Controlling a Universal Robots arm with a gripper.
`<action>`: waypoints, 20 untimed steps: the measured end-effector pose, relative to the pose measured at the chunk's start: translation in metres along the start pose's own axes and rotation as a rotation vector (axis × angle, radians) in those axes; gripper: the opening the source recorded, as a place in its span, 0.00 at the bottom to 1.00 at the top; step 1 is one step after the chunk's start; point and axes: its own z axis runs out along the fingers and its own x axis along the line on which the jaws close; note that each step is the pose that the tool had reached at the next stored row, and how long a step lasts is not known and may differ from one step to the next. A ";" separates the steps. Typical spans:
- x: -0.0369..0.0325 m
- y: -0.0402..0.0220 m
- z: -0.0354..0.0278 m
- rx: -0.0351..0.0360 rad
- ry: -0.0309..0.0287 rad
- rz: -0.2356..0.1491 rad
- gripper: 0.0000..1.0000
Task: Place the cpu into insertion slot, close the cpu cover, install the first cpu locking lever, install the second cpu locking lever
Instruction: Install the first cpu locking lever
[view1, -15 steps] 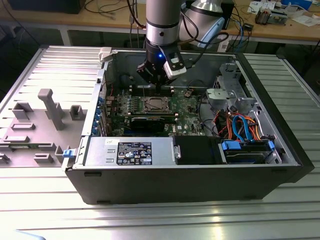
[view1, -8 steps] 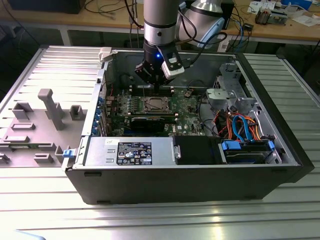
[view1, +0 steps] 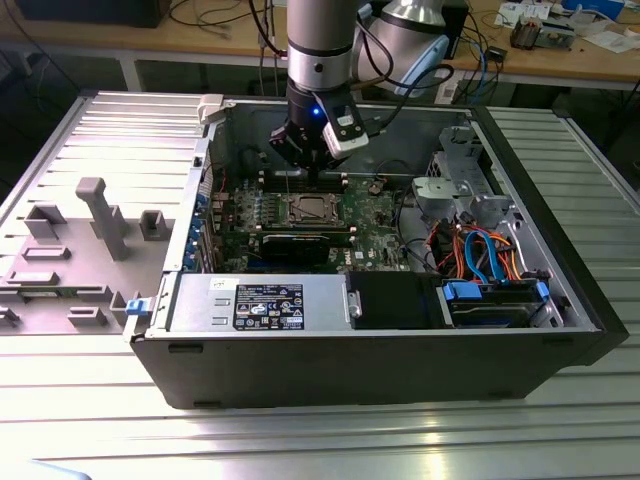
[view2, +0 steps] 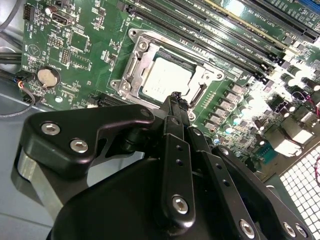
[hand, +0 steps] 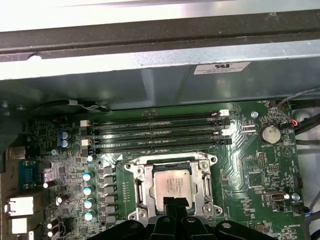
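Silver-grey square cpu (hand: 172, 186) in metal-rimmed insertion slot (hand: 136, 174), black tool (hand: 175, 201) above

Counts:
- robot arm (view1: 320, 40): one; hand (view1: 300, 160): one
- open computer case (view1: 400, 370): one, on desk (view1: 300, 440)
- motherboard (hand: 250, 170): one
- insertion slot (hand: 165, 162): one
- cpu (hand: 172, 185): one
- cpu cover (hand: 205, 186): one
- long memory slots (hand: 155, 125) on far side of socket: four
- coin battery (hand: 270, 133): one
- black graphics card (view1: 300, 246): one
- power supply box (view1: 260, 300) with label, near left of case: one
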 end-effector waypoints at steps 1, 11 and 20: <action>0.0001 0.0000 0.0000 -0.0001 0.0005 -0.009 0.11; 0.0085 -0.0006 0.0009 -0.0019 0.0051 -0.112 0.11; 0.0386 -0.0028 0.0003 -0.0021 -0.0004 -0.112 0.11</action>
